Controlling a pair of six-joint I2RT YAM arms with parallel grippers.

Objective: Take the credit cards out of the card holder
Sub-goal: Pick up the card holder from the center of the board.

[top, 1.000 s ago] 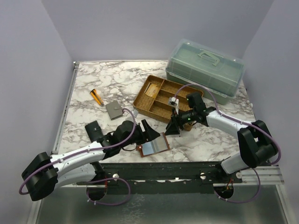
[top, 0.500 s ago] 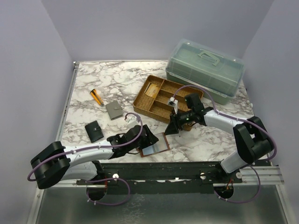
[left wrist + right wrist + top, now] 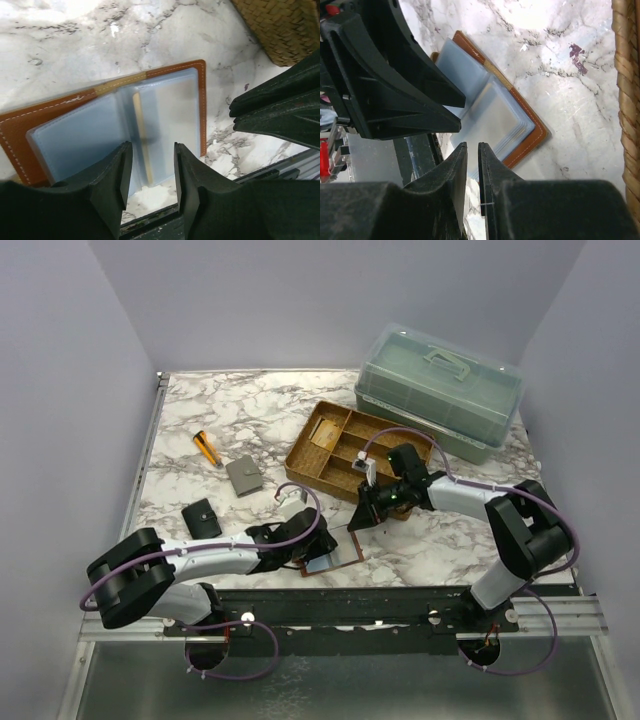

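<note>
**A:** What is changing in the overhead view?

**B:** Both hands are closing in on the holder point(image 3: 335, 552), which is lying open on the table point(image 3: 250, 410) near the front edge. Over the last second the left hand point(image 3: 303, 540) has been coming down from above, and it is now reaching over the holder's left half. The right hand point(image 3: 360, 520) has been creeping down to just beside its right edge. Both hands are narrowing. I am reading this as the start of a pull on a card.

**A:** What is the left wrist view showing?

**B:** The left hand point(image 3: 151, 150) is hovering over the clear sleeves, partly open and gripping nothing. The holder's tan spine is showing between two sleeves, just beyond its fingertips. The right hand point(image 3: 234, 116) is waiting past the holder's right edge.

**A:** And the right wrist view?

**B:** The right hand point(image 3: 472, 150) is nearly closed, with only a slit showing, at the near edge of the sleeves. I cannot tell whether it is pinching one. The holder is lying just ahead of it, with the left hand point(image 3: 461, 115) over the far side.
</note>
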